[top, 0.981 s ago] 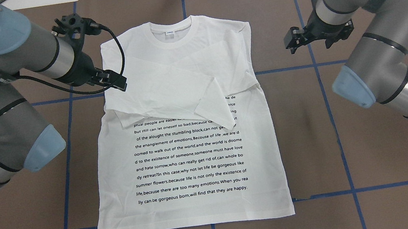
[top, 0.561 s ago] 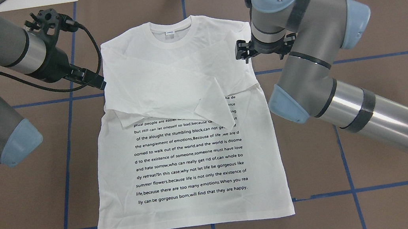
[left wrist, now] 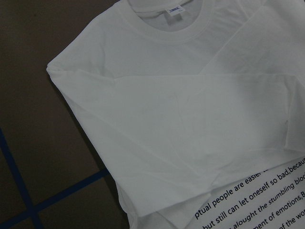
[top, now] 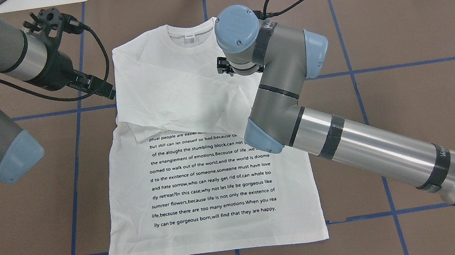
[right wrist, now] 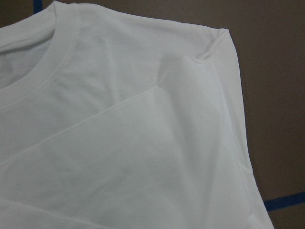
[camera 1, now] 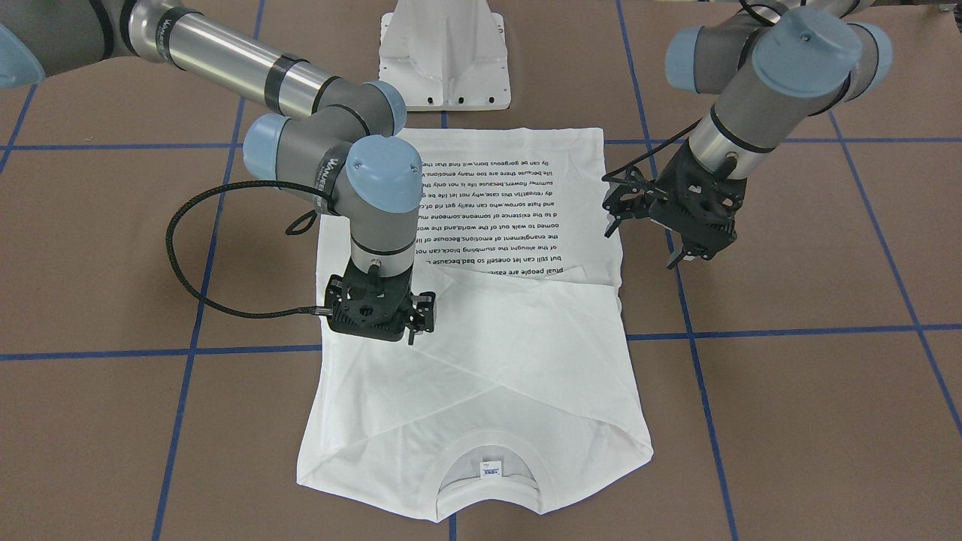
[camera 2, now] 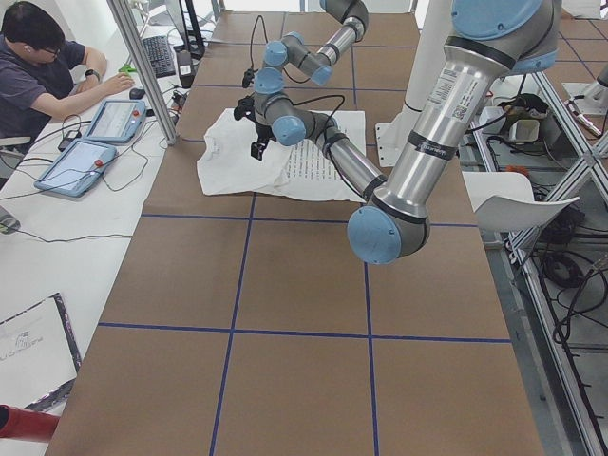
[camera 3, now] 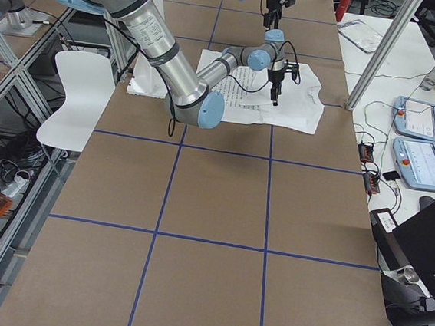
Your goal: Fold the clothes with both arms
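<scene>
The white long-sleeved T-shirt [top: 208, 179] lies flat with its text side up and its collar at the far edge. Both sleeves are folded across the chest [camera 1: 511, 361]. My left gripper [top: 104, 90] hovers just off the shirt's left shoulder edge, open and empty; its spread fingers show in the front-facing view [camera 1: 641, 244]. My right arm reaches over the shirt, and the right gripper [camera 1: 379, 330] points straight down above the right chest, open and holding nothing. Its wrist hides most of the fingers. Both wrist views show the shirt [left wrist: 190, 119] [right wrist: 143, 143] and some of the taped table, with no fingers in view.
The white pedestal base [camera 1: 445, 60] stands at the near table edge, behind the shirt's hem. Blue tape lines [top: 71, 185] cross the brown table. In the exterior left view a person [camera 2: 38, 66] sits at a side desk with tablets.
My right arm has swung in from the table's right side to above the shirt's right chest. My left gripper has pulled back leftwards off the sleeve to beside the shirt's edge.
</scene>
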Controlling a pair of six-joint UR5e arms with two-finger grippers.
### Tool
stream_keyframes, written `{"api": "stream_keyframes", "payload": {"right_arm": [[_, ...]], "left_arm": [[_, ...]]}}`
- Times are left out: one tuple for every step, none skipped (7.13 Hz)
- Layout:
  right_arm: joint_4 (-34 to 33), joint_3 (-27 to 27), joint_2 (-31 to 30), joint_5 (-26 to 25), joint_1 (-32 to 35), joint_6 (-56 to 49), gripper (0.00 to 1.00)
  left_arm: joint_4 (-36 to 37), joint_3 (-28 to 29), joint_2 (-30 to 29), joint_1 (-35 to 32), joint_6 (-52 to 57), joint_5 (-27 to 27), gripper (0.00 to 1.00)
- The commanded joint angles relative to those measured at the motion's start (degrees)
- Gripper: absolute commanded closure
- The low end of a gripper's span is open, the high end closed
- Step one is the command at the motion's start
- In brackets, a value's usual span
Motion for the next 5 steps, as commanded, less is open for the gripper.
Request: {"api": "stream_keyframes", "payload": {"right_arm": [[0.77,-1.63,0.65,-3.44,-2.35,2.09,0.0],[0.77,-2.41,0.91,-4.94,-3.4,2.37,0.0],[0.77,-2.94,0.92,-5.04,-3.94,2.54,0.0],[0.68,-3.56,1.09,-5.13,-4.03,2.29,0.0],[0.33,-3.65,1.01,-5.22,-4.03,1.67,0.0]], "left_arm": [[-0.08,0.0,0.09,0.07,-0.01,-0.01,0.0],[-0.09,0.0,0.09,0.07,-0.01,-0.01,0.0],[0.0,0.0,0.09,0.07,-0.01,-0.01,0.0],[-0.08,0.0,0.09,0.16,-0.09,-0.01,0.0],[-0.09,0.0,0.09,0.16,-0.09,-0.01,0.0]]}}
